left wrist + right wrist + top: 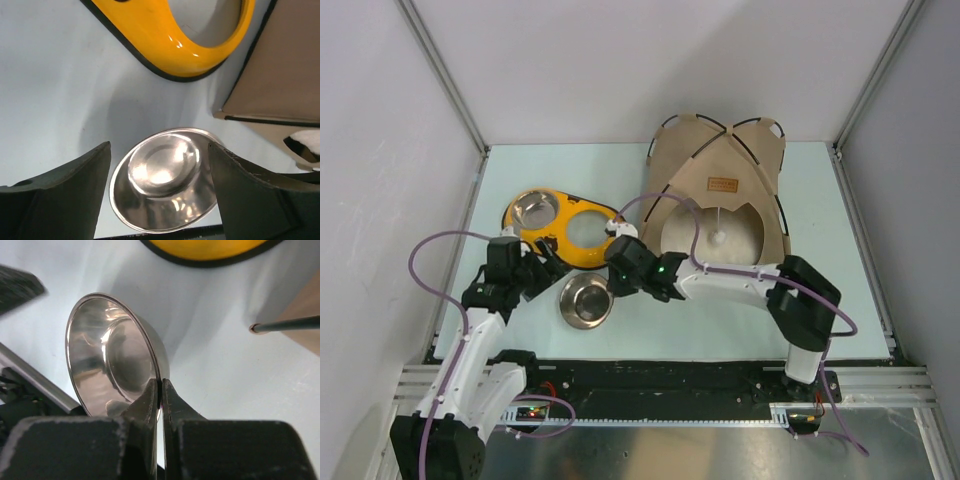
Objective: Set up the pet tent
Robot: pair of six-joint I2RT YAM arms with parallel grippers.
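The tan pet tent point(720, 190) stands at the back right on its thin black poles, with its brown label point(722, 184) above the opening and a white pom-pom point(718, 237) hanging in it. A tent corner also shows in the left wrist view point(280, 75), and a pole tip in the right wrist view point(285, 325). My right gripper point(617, 283) is left of the tent and shut on the rim of a steel bowl point(110, 355), which is tilted. My left gripper point(159, 146) is open and empty, its fingers point(65, 200) just left of that bowl point(162, 185).
A yellow double-bowl holder point(565, 238) lies left of the tent, with a second steel bowl point(534, 209) in its left hole and its right hole empty. A cream pillow point(745, 235) lies inside the tent. Walls close in the table on three sides.
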